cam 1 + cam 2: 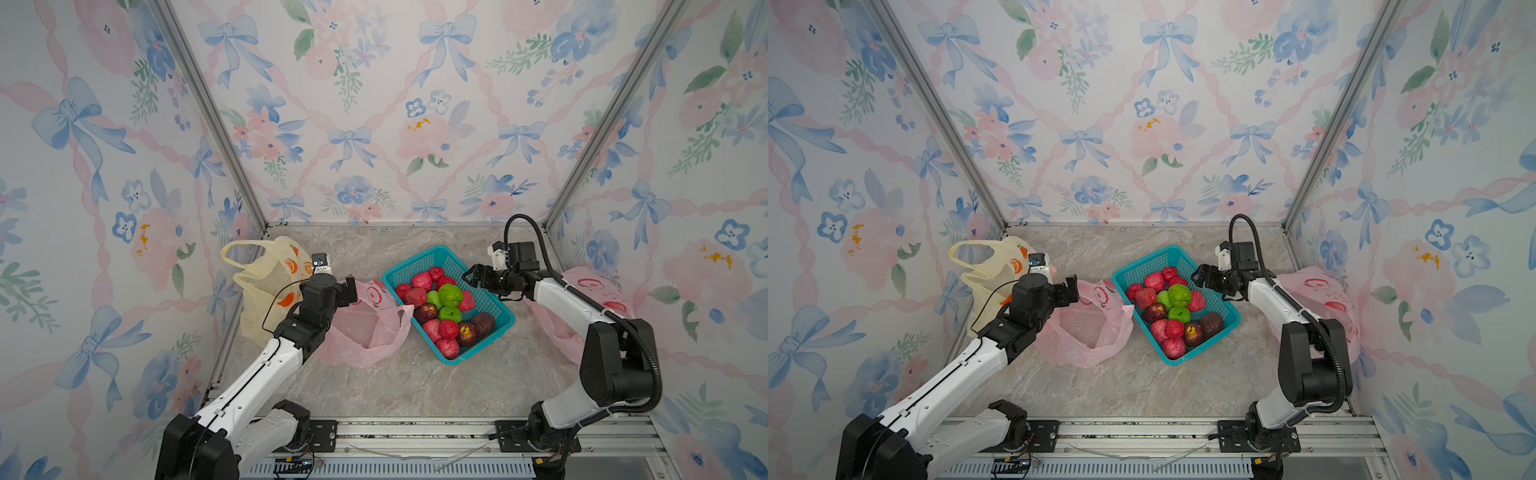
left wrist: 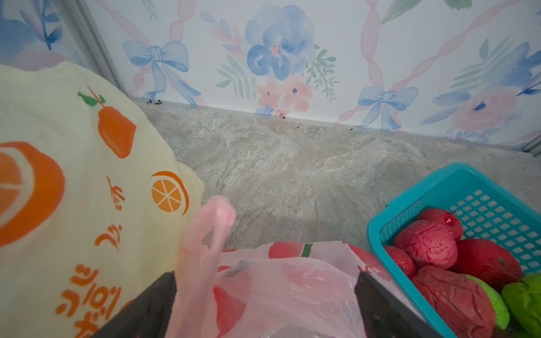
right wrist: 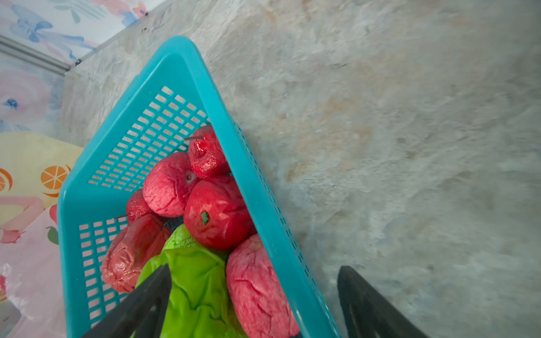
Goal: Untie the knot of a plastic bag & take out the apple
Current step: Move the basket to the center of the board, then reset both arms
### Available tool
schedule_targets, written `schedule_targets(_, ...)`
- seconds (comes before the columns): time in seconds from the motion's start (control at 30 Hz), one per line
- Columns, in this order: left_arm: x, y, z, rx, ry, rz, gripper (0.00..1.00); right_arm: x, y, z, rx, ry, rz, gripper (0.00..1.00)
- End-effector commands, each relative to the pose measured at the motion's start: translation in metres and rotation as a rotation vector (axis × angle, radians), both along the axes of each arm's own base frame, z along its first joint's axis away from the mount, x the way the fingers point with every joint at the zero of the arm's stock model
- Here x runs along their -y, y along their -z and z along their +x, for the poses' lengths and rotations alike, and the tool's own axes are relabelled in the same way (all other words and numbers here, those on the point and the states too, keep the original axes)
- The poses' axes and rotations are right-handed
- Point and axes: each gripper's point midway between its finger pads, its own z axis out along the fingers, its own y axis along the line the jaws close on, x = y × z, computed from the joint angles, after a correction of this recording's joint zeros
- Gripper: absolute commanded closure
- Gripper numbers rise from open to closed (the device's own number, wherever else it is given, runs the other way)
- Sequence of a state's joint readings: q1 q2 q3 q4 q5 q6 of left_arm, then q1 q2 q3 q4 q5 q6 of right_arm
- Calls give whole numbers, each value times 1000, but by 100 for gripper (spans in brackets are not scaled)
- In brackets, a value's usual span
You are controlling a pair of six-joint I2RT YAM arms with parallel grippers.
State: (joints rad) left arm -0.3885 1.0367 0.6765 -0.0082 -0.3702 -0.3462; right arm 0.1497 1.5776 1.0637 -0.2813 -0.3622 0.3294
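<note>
Yellow bag (image 1: 266,282): far left against the wall, handles loose; contents not visible.
Left gripper (image 1: 352,289): jaws spread wide, clamping nothing. The wrist view shows a handle loop (image 2: 216,216) of the pink bag standing loose between the fingers.
Pink bag (image 1: 365,328): lies slack just beside the basket, mouth gaping, no knot to be seen; judged untied.
Bag contents: no round shape shows through the film in both top views. Judged emptied, though not certain, as the left arm covers one side.
Teal basket (image 1: 411,259): holds a heap of apples (image 1: 449,296), red, green and dark. Which one came from the bag cannot be told.
Right gripper (image 1: 473,276): hovers over the basket's right side, jaws apart, empty.
Progress: judged at or near the end; only withdrawal of the arms appears left.
Second pink bag (image 1: 590,286): far right, mostly hidden behind the right arm; whether it is knotted or full cannot be told.
</note>
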Motion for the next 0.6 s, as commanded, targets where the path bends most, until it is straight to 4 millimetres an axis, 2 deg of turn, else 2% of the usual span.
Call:
schedule_targets(0.0, -20, -7, 2, 103, -70, 62, 2, 7, -21, 6, 162, 32, -106, 9)
schedule_targets(0.07, -39, -5, 1, 163, -150, 130, 2, 25, -27, 13, 257, 100, -187, 6)
schedule_targets(0.17, -70, 6, -2, 218, -272, 209, 2, 48, -30, 16, 331, 191, -212, 2)
schedule_targets(0.3, -95, 45, 10, 150, -284, 124, 2, 69, -32, 11, 399, 253, -261, 4)
schedule_targets(0.37, -101, 59, 13, 131, -287, 117, 2, 76, -39, 6, 456, 273, -289, 4)
schedule_targets(0.47, -102, 72, 17, 121, -264, 197, 2, 86, -50, -2, 527, 308, -317, 4)
schedule_targets(0.57, -98, 83, 19, 141, -223, 244, 2, 102, -50, -10, 537, 358, -335, 4)
